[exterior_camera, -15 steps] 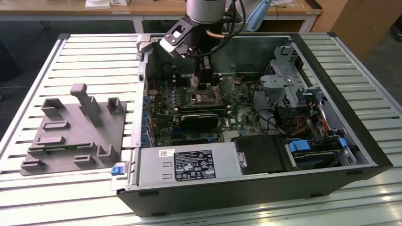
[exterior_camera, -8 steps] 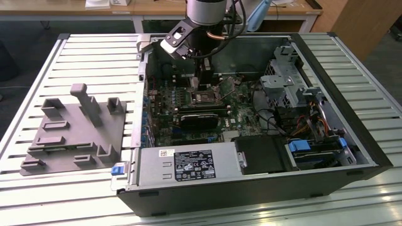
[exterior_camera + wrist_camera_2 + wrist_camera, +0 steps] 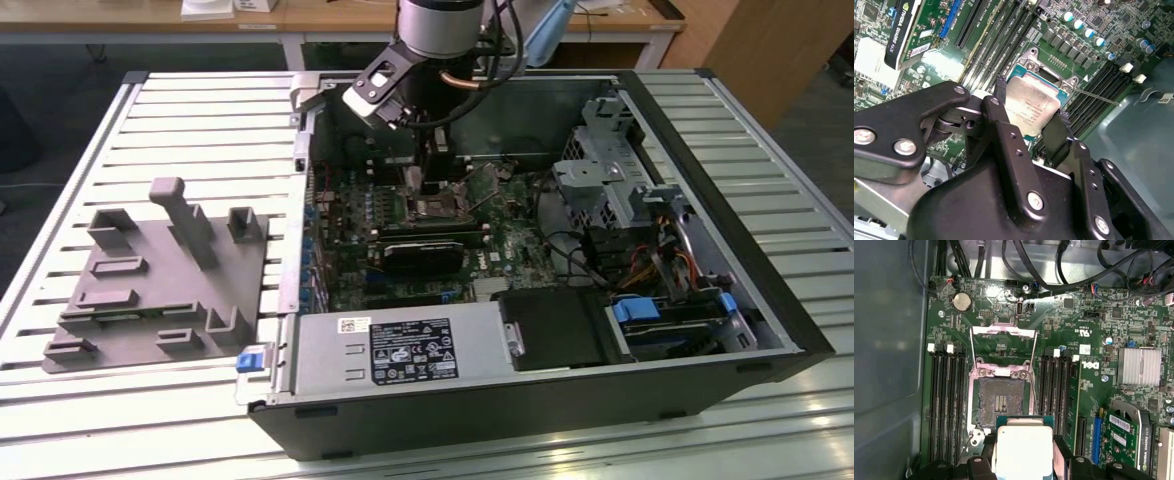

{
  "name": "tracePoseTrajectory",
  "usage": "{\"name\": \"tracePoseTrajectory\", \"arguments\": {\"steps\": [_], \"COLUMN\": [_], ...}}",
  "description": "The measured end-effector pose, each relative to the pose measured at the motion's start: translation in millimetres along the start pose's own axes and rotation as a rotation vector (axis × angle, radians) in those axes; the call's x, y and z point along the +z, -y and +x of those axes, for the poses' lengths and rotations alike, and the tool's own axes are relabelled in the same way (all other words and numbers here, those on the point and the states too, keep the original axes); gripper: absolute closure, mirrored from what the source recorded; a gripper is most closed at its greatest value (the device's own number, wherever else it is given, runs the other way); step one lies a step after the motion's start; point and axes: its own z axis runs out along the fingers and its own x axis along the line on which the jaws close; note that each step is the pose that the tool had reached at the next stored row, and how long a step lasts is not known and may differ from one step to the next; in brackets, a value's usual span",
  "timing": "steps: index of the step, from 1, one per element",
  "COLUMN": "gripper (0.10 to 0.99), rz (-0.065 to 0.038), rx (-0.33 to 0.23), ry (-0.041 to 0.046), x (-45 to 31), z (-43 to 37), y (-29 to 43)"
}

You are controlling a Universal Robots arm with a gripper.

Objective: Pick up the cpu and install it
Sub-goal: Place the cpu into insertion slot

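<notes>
- Your gripper is pinching the cpu. In the second wrist view, the two dark fingers press against opposite edges of the chip, and its silver top faces the camera.
- The cpu hangs in the air over the motherboard, close above the socket but not seated in it.
- Judge the chip to be light, thin and stiff. It won't bend, but the smooth metal top and narrow rim give the fingers little to bite on, so it could slip or tilt.
- The edge hold you have looks like the right one. The underside and the socket's contact field are probably the fragile parts, and nothing should rub against them.
- The first wrist view gives you what the second hides: the socket is bare and dark, its metal frame is swung open, and rows of memory slots lie on both sides.
- The second wrist view gives you the grip itself, with both fingers against the chip's sides and a graphics card off to one side.
- The exterior view gives you the wider setting. The arm reaches down into the open computer case, and the grey fixture lies on the slatted table towards the exterior view's left, well apart from the gripper.
</notes>
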Motion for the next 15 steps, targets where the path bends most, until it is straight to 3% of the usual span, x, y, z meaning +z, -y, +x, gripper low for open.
{"name": "tracePoseTrajectory", "arguments": {"steps": [15], "gripper": [0.549], "rz": [0.0], "rx": [0.0], "ry": [-0.0003], "x": [5.6], "z": [0.8], "y": [-4.1]}}
